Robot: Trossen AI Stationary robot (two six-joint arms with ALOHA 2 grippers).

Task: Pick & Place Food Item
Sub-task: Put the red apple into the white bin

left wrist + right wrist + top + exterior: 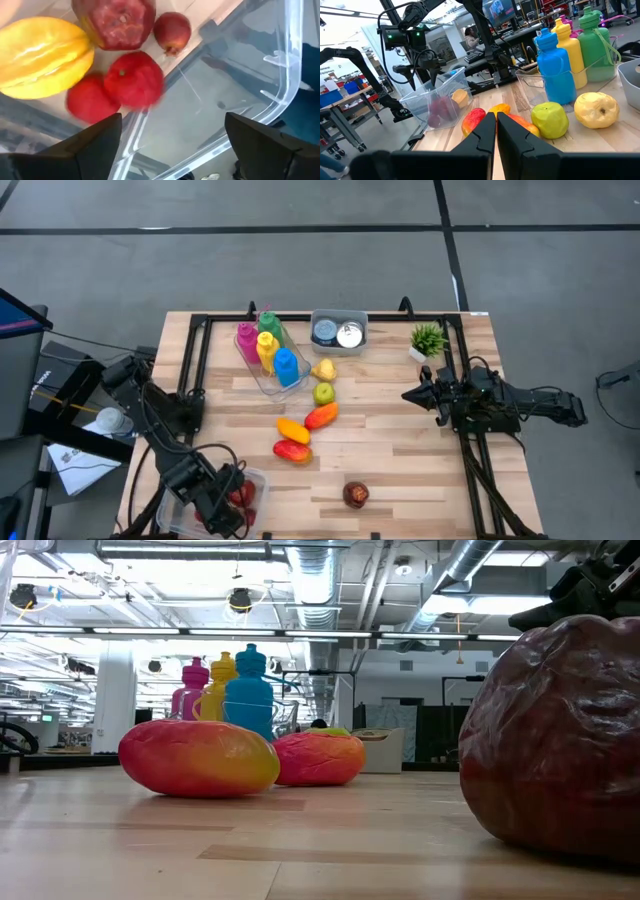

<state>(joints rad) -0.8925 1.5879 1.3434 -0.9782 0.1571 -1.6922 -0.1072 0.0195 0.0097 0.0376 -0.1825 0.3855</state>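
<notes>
Hovering the left gripper [222,508], fingers apart, over the clear bin [255,478], we release fruit; right gripper [412,394] waits pressed together.

A clear plastic tub [258,477] sits at the table's [400,480] near left corner; inside lie red round fruits [134,80], a dark red pomegranate [114,22] and a yellow star fruit [42,56]; loose on the table lie a red-yellow mango [292,450], an orange one [321,416], a green apple [323,392], a yellow pear [323,370], and a dark pomegranate [356,494] near the front edge.
</notes>
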